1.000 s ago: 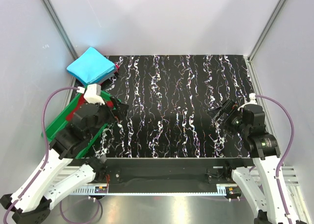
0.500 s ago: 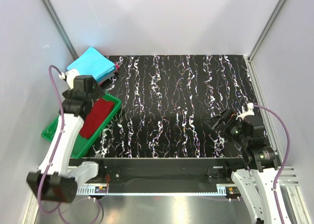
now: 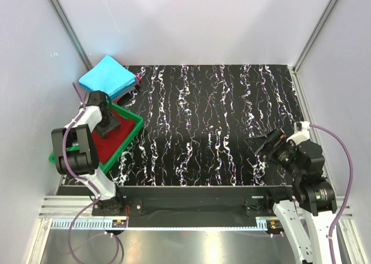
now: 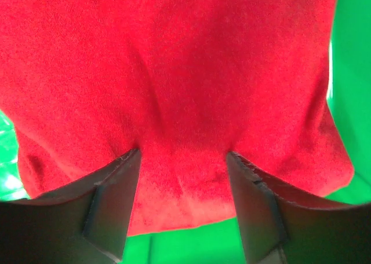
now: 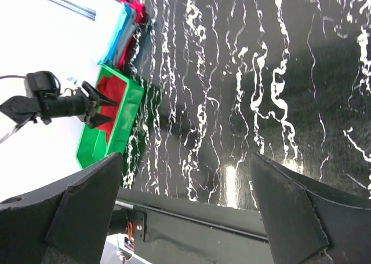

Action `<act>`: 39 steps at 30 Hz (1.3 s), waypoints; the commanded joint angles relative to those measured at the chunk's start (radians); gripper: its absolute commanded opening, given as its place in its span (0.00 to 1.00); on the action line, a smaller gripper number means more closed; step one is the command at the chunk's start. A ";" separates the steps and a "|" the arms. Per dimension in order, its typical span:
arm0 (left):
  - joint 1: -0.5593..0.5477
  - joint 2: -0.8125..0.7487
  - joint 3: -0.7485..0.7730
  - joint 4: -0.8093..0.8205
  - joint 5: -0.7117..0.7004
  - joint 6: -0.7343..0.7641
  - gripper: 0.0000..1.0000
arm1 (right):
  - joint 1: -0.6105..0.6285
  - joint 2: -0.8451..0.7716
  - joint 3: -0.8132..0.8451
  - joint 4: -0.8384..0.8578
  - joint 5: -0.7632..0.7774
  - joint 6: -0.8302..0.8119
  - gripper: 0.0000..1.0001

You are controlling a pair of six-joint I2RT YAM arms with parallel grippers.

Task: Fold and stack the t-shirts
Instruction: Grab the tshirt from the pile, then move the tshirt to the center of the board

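A dark red t-shirt (image 3: pixel 106 141) lies in the green tray (image 3: pixel 131 138) at the table's left edge. My left gripper (image 3: pixel 108 125) points down into the tray. In the left wrist view its open fingers (image 4: pixel 182 154) press into the red t-shirt (image 4: pixel 174 61), and a ridge of cloth bulges between them. A folded cyan-blue t-shirt (image 3: pixel 107 77) rests at the back left corner, beyond the tray. My right gripper (image 3: pixel 262 145) hovers open over the table's near right part with nothing between its fingers (image 5: pixel 185 157).
The black, white-veined tabletop (image 3: pixel 214 119) spreads between the two arms. White walls and metal posts close in the left, back and right sides. Under the blue t-shirt (image 5: pixel 119 32) edges of more folded cloth show. The table's front rail (image 3: pixel 191 191) runs along the near edge.
My left arm swung back and lowered its gripper into the tray onto the red t-shirt, and its jaws have narrowed. The right arm pulled back slightly toward the near right.
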 commanded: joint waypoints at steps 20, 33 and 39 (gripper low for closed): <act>-0.054 -0.520 0.419 -0.004 0.236 0.022 0.00 | -0.002 0.057 0.039 0.006 0.109 -0.029 0.97; -0.506 -0.583 0.290 0.695 0.798 -0.295 0.04 | -0.002 0.126 0.105 0.014 0.158 -0.023 0.96; -0.657 -0.445 -0.035 0.655 0.733 -0.209 0.39 | -0.002 0.176 0.067 -0.017 0.163 0.010 1.00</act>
